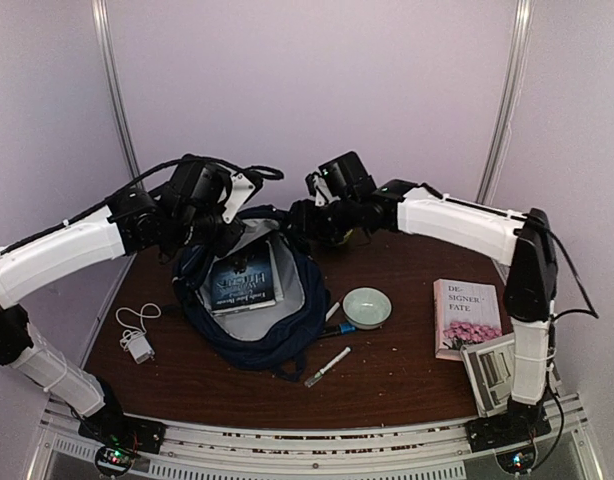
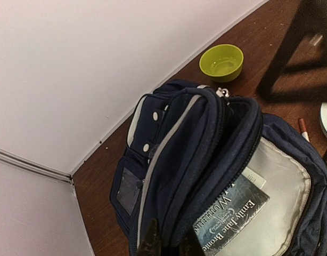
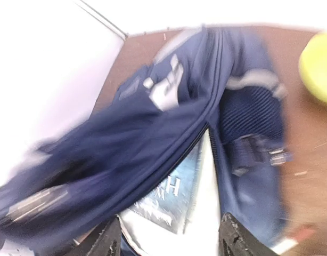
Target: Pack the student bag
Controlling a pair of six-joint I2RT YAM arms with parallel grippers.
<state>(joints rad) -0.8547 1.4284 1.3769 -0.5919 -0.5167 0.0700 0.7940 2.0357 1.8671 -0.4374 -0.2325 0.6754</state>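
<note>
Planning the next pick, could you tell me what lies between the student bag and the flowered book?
In the top view, a pale green bowl stands between the student bag and the flowered book, with pens beside the bag.

Backpack [image 2: 195,144]: matt navy woven cloth, with a smooth, faintly shiny pale grey lining [image 2: 280,176]. Book [image 2: 233,216] inside it: glossy printed paper cover. Table [image 1: 387,380]: dark brown wood-look top, smooth, low sheen. Lime bowl [image 2: 222,61]: glossy, plastic-looking. Pale green bowl [image 1: 367,307]: smooth, glazed look. Arm shells [image 1: 57,255]: white, matt plastic. Charger [image 1: 139,347] and its cable [image 1: 135,318]: smooth white plastic.
</note>
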